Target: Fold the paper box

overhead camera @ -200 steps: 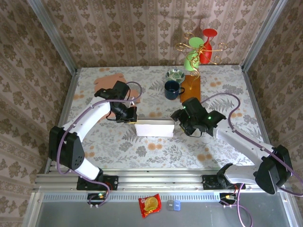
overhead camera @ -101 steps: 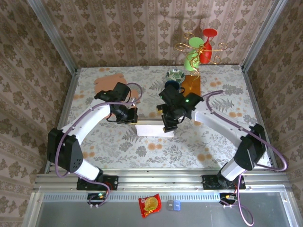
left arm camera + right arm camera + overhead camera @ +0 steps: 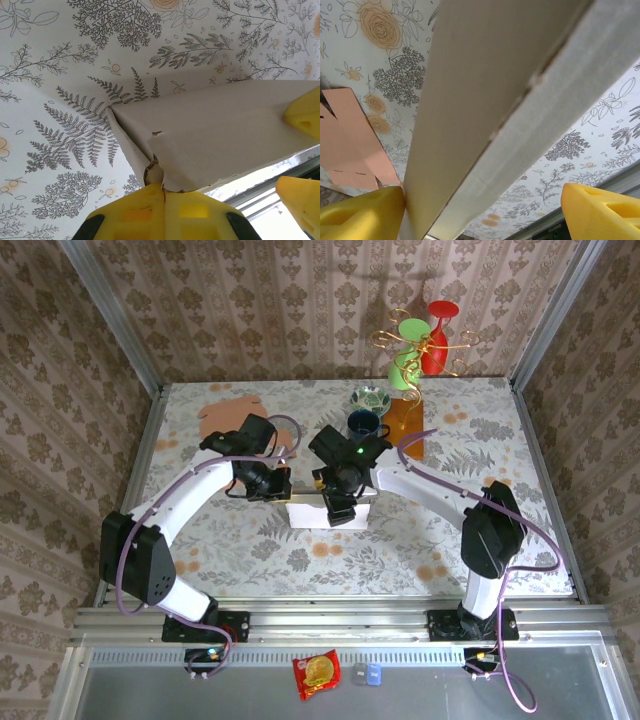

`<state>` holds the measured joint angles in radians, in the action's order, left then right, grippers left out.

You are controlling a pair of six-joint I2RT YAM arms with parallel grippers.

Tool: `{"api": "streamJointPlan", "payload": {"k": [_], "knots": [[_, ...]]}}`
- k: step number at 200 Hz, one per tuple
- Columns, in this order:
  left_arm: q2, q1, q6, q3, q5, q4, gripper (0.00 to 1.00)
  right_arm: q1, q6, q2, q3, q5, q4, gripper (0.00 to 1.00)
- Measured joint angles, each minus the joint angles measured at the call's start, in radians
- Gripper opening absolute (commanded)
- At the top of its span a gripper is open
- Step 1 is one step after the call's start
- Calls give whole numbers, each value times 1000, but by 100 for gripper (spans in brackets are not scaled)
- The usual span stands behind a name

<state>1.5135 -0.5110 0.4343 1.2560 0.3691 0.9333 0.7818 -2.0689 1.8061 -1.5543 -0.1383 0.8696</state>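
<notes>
The white paper box point(image 3: 326, 513) lies long and low at the middle of the table. My left gripper point(image 3: 278, 487) is at its left end, shut on a torn corner flap of the box point(image 3: 225, 130), the yellow fingertips point(image 3: 150, 200) pressed together. Over the box's middle hangs my right gripper point(image 3: 340, 508), open. In the right wrist view the box point(image 3: 485, 100) runs between the two yellow fingers point(image 3: 600, 210). The left finger is next to the box's wall and the right one stands well clear. The right gripper's fingers point(image 3: 304, 117) also show in the left wrist view.
A dark blue mug point(image 3: 364, 428), a small bowl point(image 3: 371, 398) and an orange board point(image 3: 403, 422) stand behind the box. A wire stand with green and red cups point(image 3: 420, 340) is at the back right. A flat pink cardboard sheet point(image 3: 225, 415) lies at the back left.
My right arm has swung left from the box's right end to over its middle, and its jaws have opened wider. The left gripper has kept its hold.
</notes>
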Motion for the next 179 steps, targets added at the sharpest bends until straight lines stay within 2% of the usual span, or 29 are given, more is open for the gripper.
{"api": "streamJointPlan", "payload": {"k": [38, 102, 179], "knots": [[0, 0, 0, 0, -2, 0, 0, 0, -3, 9, 0, 3, -18, 76], [-4, -7, 4, 0, -15, 2, 0, -2, -3, 21, 0, 31, -52, 75], [-14, -30, 24, 0, -33, 5, 0, -14, -6, 22, 12, 45, -85, 44]]}}
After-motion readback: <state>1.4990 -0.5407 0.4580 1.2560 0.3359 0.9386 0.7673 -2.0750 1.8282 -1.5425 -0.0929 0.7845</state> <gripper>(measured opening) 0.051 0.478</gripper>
